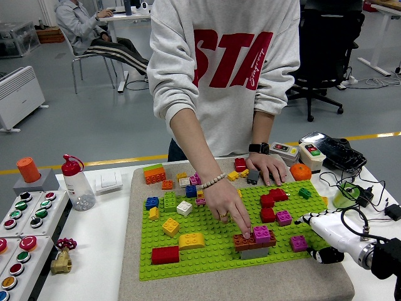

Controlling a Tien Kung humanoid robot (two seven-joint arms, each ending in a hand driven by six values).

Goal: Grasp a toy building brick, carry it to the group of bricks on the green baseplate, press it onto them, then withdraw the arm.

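A green baseplate (207,254) lies on a grey mat with loose bricks scattered over it. Near its front stands the group of bricks (255,240): brown ones with a magenta brick on top and a grey one beneath. A person at the far side reaches in, and one hand (230,210) touches the group's left end with its fingertips. The person's other hand (267,168) rests at the mat's far edge. My right hand (318,237), white with black fingertips, hovers at the plate's right edge, fingers relaxed and holding nothing. A magenta brick (299,242) lies just left of it.
A yellow brick (191,240) and a red brick (165,254) sit front left on the plate. A red-capped bottle (78,184), a button panel (25,216) and a brass valve (61,258) stand to the left. An orange (300,171), control boxes and cables (357,194) crowd the right.
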